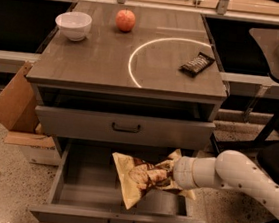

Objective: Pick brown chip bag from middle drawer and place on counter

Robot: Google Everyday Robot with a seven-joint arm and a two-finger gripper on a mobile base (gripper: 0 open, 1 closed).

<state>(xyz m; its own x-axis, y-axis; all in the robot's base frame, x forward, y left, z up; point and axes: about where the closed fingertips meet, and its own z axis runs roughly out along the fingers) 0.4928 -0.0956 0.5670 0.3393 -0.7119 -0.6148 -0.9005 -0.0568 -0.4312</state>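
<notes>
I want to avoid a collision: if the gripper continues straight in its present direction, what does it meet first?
The gripper, shut on the brown chip bag, points left; probably the left wall of the middle drawer, though depth is unclear.

The gripper (171, 173) at the end of the white arm reaches in from the right and clasps the right end of the brown chip bag (139, 176), holding it tilted over the open drawer (75, 191). On the counter (95, 58) above sit a white bowl (73, 25), an apple (125, 20) and a dark candy bar (197, 63), with the bar just right of a white arc.
</notes>
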